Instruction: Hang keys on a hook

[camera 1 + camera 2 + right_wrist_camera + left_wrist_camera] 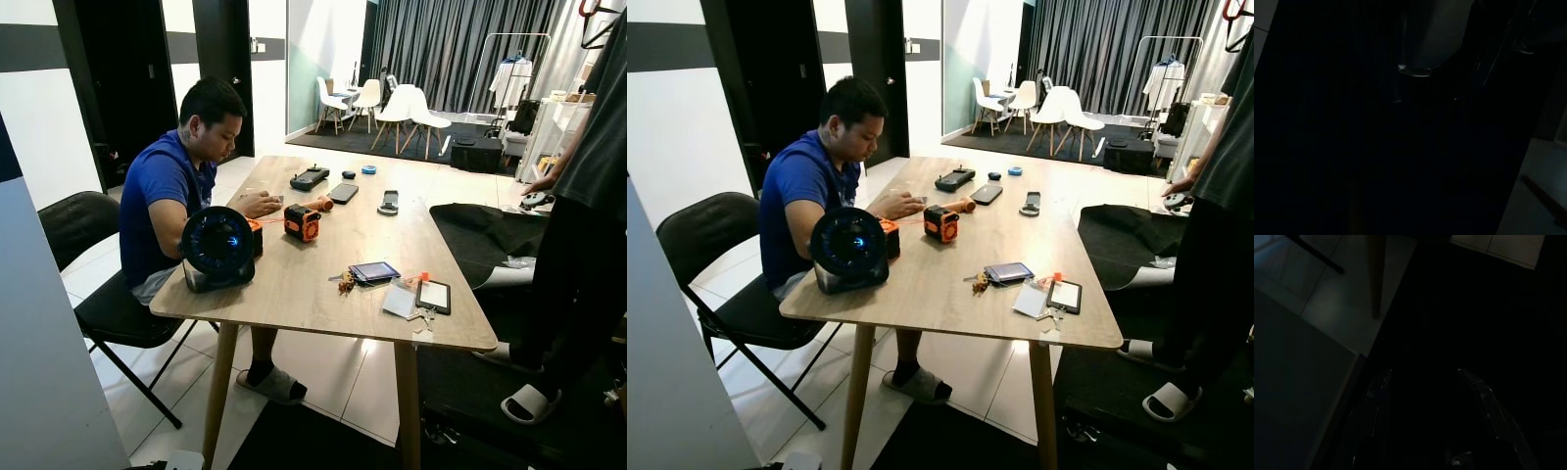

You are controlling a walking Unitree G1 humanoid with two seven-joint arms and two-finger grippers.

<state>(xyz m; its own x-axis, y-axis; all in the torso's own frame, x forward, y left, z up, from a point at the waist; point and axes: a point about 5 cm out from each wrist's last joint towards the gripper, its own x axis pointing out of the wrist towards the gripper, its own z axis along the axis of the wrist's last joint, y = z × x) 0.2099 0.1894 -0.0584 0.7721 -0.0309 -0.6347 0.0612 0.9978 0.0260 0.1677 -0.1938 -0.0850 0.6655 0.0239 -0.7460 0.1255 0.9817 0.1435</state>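
Note:
A small bunch of keys point(423, 315) lies on the wooden table point(294, 284) near its front right corner, beside a white card point(400, 301) and a black phone point(433, 295). A brownish keychain point(345, 283) rests next to a small dark tablet point(373, 271) at mid-table. In the dark left wrist view my left gripper point(1422, 373) hangs low over black floor matting beside a table leg point(1376, 279); its two fingers point(1376, 396) stand apart with nothing between them. The right wrist view is very dark, and only a pale sandal-like shape point(1418, 68) can be made out.
A person in a blue shirt point(162, 196) sits on a black chair at the table's left side, behind a round black fan point(217, 245) and an orange device point(302, 223). Another person point(578, 245) stands at the right. A clothes rack point(509, 69) and white chairs stand at the back.

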